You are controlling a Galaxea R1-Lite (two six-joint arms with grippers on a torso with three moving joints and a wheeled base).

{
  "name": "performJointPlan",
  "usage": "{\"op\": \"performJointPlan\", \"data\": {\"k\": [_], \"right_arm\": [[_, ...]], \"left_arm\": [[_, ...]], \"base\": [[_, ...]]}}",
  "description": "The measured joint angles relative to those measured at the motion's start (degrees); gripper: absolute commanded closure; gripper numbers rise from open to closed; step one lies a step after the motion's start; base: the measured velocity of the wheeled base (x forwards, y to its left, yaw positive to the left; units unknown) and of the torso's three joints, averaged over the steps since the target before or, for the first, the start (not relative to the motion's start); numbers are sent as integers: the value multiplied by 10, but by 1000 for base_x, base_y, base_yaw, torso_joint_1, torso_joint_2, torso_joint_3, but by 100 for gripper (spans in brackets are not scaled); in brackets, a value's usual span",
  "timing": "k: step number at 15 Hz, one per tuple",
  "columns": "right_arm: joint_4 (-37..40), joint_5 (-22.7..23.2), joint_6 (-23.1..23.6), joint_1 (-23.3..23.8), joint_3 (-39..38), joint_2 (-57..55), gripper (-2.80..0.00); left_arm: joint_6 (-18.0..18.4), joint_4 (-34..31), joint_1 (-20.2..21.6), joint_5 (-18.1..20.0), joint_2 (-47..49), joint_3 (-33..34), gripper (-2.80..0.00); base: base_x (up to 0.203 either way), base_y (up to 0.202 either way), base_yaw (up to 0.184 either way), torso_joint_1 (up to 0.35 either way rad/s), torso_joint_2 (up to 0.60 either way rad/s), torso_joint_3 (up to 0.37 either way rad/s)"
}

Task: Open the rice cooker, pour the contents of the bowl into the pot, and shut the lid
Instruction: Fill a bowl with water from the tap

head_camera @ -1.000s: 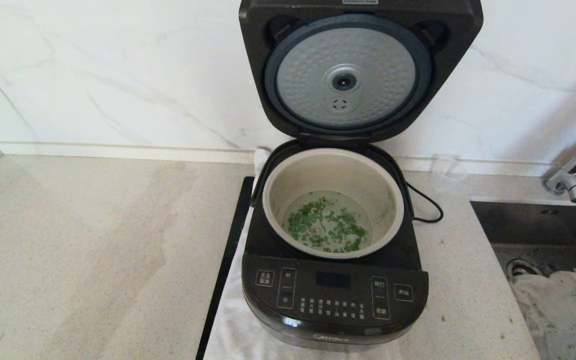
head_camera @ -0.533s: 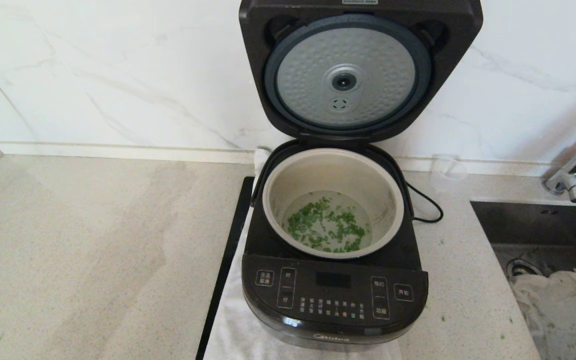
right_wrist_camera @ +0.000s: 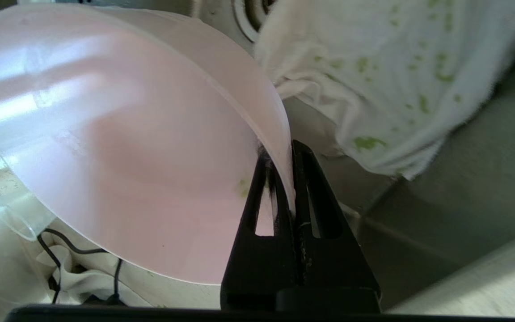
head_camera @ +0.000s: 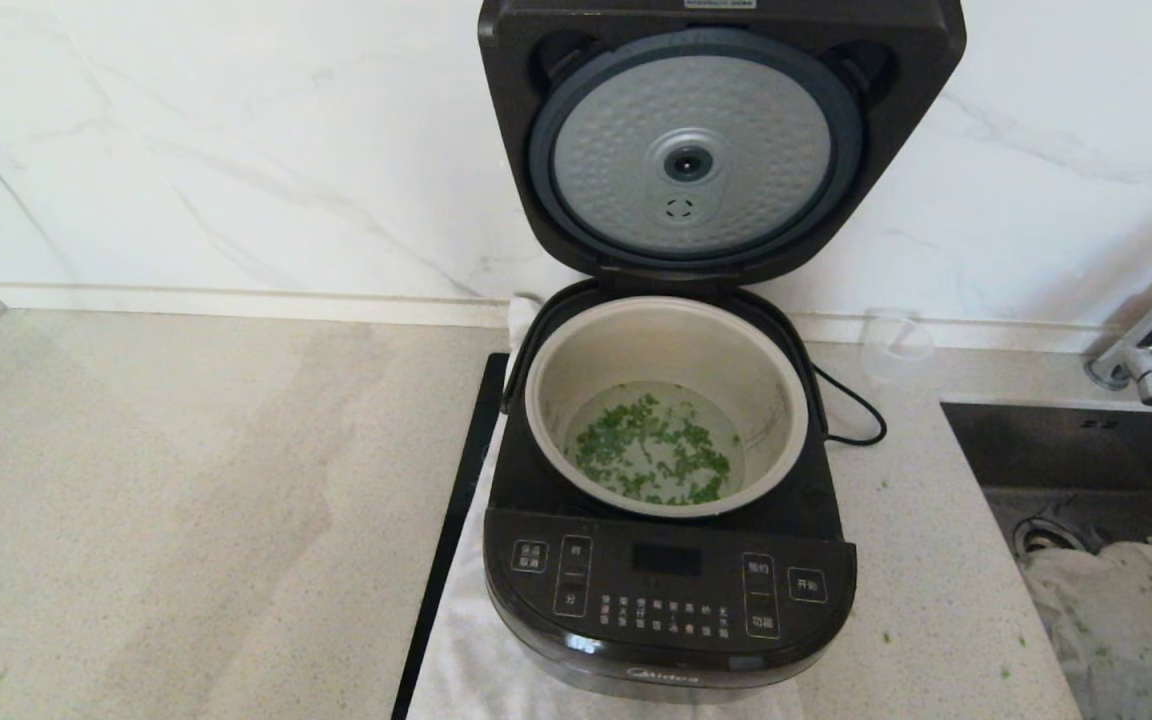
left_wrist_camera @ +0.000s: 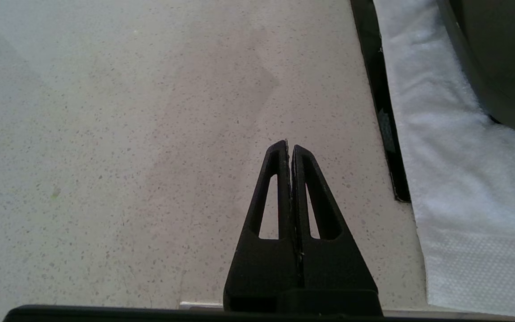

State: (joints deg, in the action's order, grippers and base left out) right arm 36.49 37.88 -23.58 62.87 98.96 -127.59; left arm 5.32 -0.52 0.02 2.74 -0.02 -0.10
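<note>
Rice cooker (head_camera: pixel 671 560) glossy black, on white cloth (head_camera: pixel 476 660); lid (head_camera: pixel 721 140) upright, dimpled silver disc facing me. Pot (head_camera: pixel 666 400) beige metal, green contents (head_camera: pixel 656 450) scattered on bottom. Only my right wrist view shows right gripper (right_wrist_camera: pixel 291 150) clamping rim of tilted pink bowl (right_wrist_camera: pixel 119 147) over sink (right_wrist_camera: pixel 441 179). Left gripper (left_wrist_camera: pixel 289 147) closed, empty, above speckled counter (left_wrist_camera: pixel 128 134).

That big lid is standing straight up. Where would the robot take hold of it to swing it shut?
Probably the lid's top free edge, farthest from the hinge behind the pot. It stands upright against the wall, underside facing forward, so the end effector would best come from above and hook that edge forward and down.
</note>
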Motion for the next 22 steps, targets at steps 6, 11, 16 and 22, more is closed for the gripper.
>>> {"op": "performJointPlan", "data": {"k": [6,11,16,22], "right_arm": [[3,-1,-24,-12,33,-15,0],[19,-1,-23,-12,32,-4,0],[46,-4,-17,-19,24,26,0],[58,-63,51,-96,-88,136,0]], "left_arm": [[0,0,0,0,0,0,0],[0,0,0,0,0,0,0],[0,0,0,0,0,0,0],[0,0,0,0,0,0,0]], "base": [[0,0,0,0,0,0],[0,0,0,0,0,0],[0,0,0,0,0,0],[0,0,0,0,0,0]]}}
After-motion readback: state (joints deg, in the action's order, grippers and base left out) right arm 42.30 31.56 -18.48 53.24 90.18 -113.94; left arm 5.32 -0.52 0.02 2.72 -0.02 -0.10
